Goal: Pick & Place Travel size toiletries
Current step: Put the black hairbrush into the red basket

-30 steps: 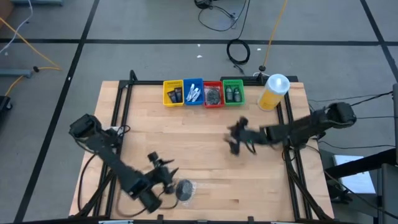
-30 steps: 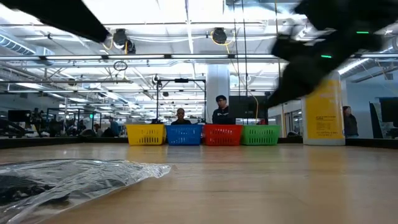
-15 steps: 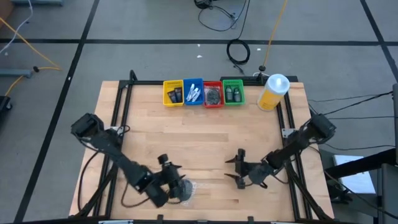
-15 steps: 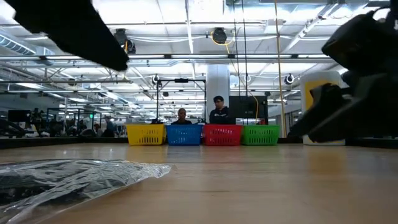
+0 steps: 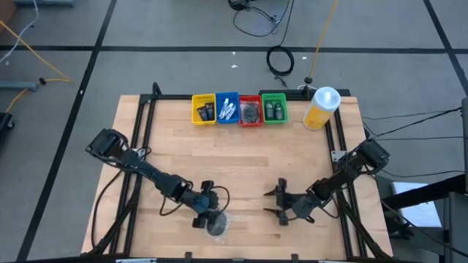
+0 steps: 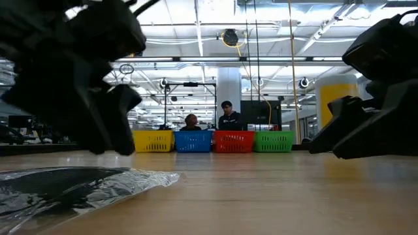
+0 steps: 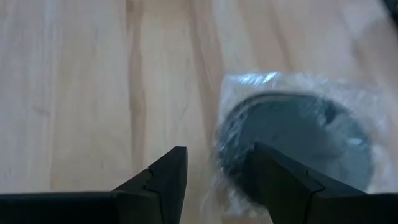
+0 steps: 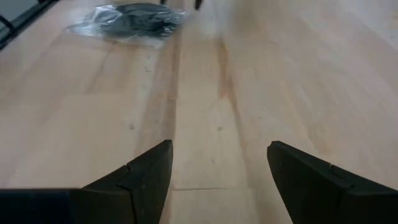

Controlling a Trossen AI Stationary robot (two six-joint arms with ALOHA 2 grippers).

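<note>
A clear-wrapped packet with a flat round grey disc inside lies flat on the wood near the table's near edge; it also shows in the low view and the left wrist view. My left gripper is open and hangs just above the packet's left edge, one finger over the wrap and one over bare wood. The low view shows a gap under it. My right gripper is open, low over bare wood to the packet's right, pointing toward the packet.
Four small trays stand in a row at the far edge: yellow, blue, red, green, each with small items in it. A big yellow white-capped bottle stands to their right. Bare wood lies between trays and grippers. People show beyond the table.
My right gripper has swung from the table's middle toward the near edge and come down low, staying open. My left arm has stretched out, carrying its gripper right toward the packet and down over it. The packet has stayed in place.
</note>
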